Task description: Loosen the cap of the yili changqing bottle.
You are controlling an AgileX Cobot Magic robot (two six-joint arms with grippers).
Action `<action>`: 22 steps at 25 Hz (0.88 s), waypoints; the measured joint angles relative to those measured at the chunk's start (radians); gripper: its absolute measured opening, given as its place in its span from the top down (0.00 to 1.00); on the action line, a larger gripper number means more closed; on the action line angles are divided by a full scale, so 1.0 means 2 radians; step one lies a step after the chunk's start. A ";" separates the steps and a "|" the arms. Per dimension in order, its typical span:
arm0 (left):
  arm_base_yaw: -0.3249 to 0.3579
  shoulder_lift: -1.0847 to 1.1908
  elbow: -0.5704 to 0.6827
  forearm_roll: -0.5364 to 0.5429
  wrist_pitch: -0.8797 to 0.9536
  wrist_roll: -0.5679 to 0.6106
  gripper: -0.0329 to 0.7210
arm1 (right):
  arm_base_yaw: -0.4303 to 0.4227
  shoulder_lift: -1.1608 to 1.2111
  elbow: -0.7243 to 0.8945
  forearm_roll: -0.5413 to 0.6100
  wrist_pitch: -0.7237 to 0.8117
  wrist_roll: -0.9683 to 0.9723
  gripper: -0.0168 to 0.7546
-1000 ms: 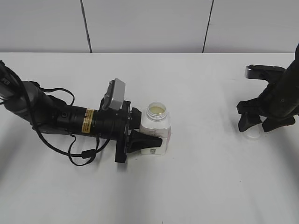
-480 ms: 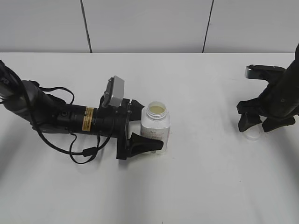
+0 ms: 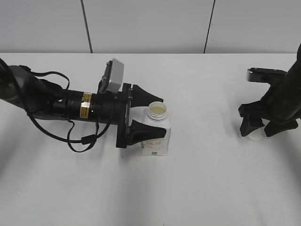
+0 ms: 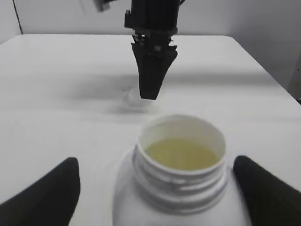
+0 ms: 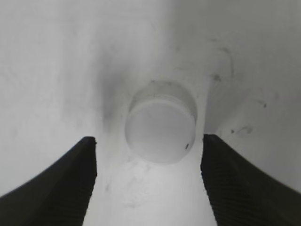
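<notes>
1. Judging from how things lie, we think the loosening is already done: the yili changqing bottle (image 3: pixel 155 127) stands with its neck uncovered, and the cap (image 5: pixel 160 128) lies on the white table (image 3: pixel 202 183) far to the right, well apart from the bottle.
2. We see our left gripper (image 3: pixel 155 117) lying level, with its jaws wide on either side of the bottle. In the left wrist view the two dark fingertips (image 4: pixel 42 195) stand clear of the white shoulders, so we judge that they do not press it.
3. Our right gripper (image 3: pixel 262 126) points down over the cap with its jaws spread. In the right wrist view the cap sits on the table between the two pads (image 5: pixel 56 183), and neither pad touches it.
4. The bottle's long axis is upright, and its mouth points up. We can see pale yellowish contents inside the neck.
5. The cap lies flat, its round face toward the right wrist camera. We cannot tell whether this is its top or its underside.
6. For the next move, we think both arms only need to draw back without tipping the bottle, because the contents could spill.
</notes>
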 joint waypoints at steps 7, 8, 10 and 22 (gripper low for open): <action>0.000 -0.052 0.000 0.012 0.000 -0.026 0.17 | 0.000 0.000 -0.018 0.000 0.028 0.001 0.27; 0.000 -0.058 0.000 0.015 -0.001 -0.034 0.17 | 0.000 0.000 -0.021 0.001 0.031 0.001 0.27; 0.000 -0.071 0.000 0.022 -0.001 -0.048 0.17 | 0.000 0.000 -0.029 0.002 0.040 0.001 0.27; 0.010 -0.175 0.000 0.073 0.065 -0.232 0.17 | 0.001 -0.038 -0.051 0.019 0.065 0.001 0.27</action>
